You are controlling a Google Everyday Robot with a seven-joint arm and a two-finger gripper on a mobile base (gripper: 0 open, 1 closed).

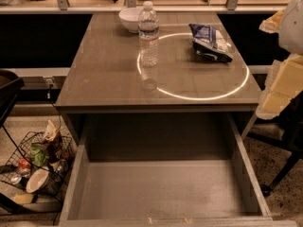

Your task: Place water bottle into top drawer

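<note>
The water bottle (148,34) is clear ribbed plastic with a white cap and a white label. It stands upright on the tabletop (104,74), left of centre and just in front of a white bowl (131,19). The top drawer (161,188) is pulled open below the table's front edge, and its flat bottom is bare. My gripper (284,79) shows only as pale cream arm parts at the right edge, beside the table's right side. It is well to the right of the bottle and holds nothing that I can see.
A dark blue snack bag (210,42) lies at the back right of the table. A bright ring of light reflects on the tabletop. A wire basket (40,167) of rubbish sits on the floor at the left. A counter runs along the back.
</note>
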